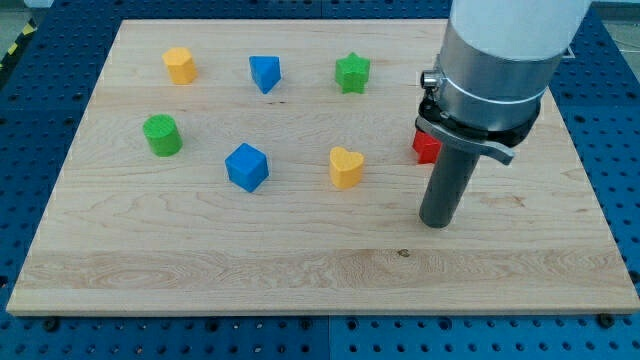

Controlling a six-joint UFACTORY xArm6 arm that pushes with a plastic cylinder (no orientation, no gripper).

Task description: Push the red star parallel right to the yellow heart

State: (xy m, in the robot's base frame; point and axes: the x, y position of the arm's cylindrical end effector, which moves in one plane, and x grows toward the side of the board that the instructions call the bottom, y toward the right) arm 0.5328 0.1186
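Observation:
The yellow heart (346, 167) lies near the middle of the wooden board. The red star (425, 148) lies to its right, slightly higher in the view, and is partly hidden behind the arm. My tip (436, 224) rests on the board below the red star and to the right of the yellow heart, apart from both.
A yellow block (180, 65), a blue block (265, 73) and a green star (352, 72) line the view's top. A green cylinder (161, 135) and a blue cube (247, 166) lie left of the heart. The wooden board (200, 260) ends at a blue pegboard table.

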